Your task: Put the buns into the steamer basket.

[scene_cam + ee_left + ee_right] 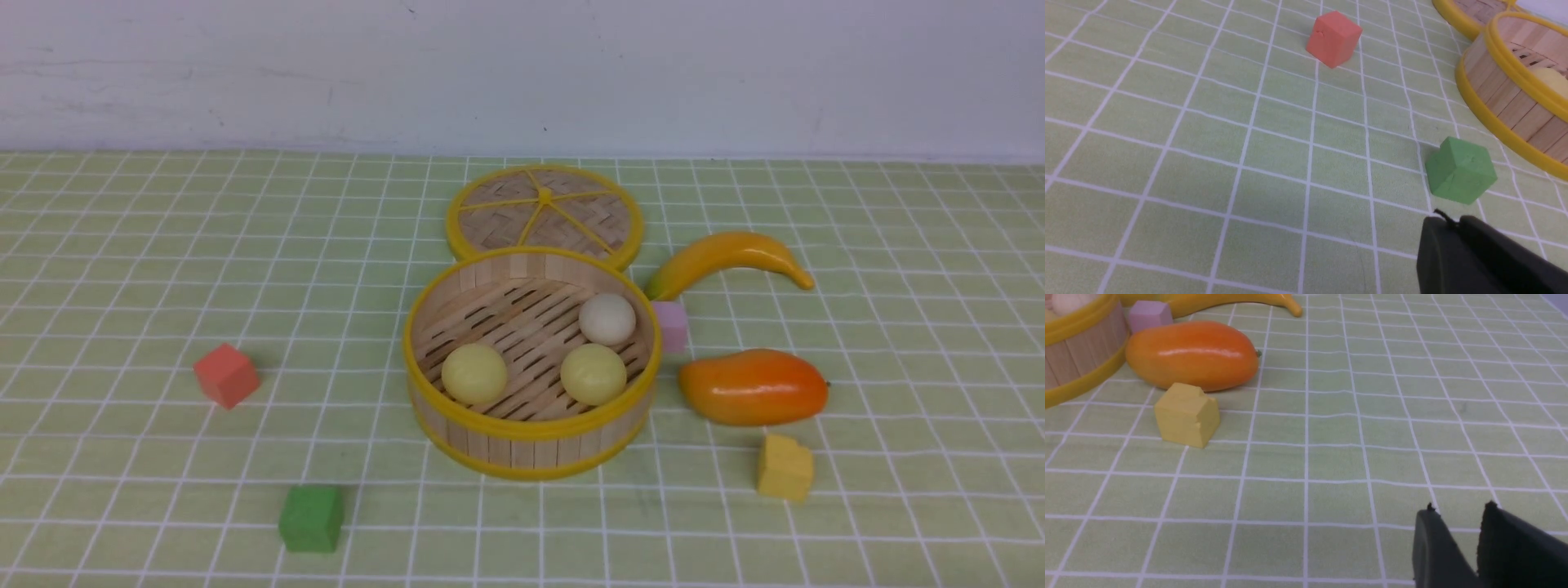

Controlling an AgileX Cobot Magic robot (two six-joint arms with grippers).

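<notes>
The steamer basket (526, 451) stands mid-table and all three buns lie on its slatted floor. Two pale yellow buns (474, 373) (593, 374) sit toward the front, and an off-white bun (607, 318) sits at the back right. No arm shows in the front view. In the left wrist view, my left gripper (1449, 222) is shut with nothing in it. It hovers over the cloth near a green cube (1459, 175), with the basket wall (1502, 102) beyond. My right gripper (1459, 507) stands open and empty over bare cloth, well away from the basket (1073, 351).
The flat woven lid (544, 214) lies just behind the basket. A banana (727, 257), a pink cube (672, 325), a mango (753, 386) and a yellow block (784, 468) lie to its right. A red cube (226, 375) and the green cube (310, 518) lie to its left.
</notes>
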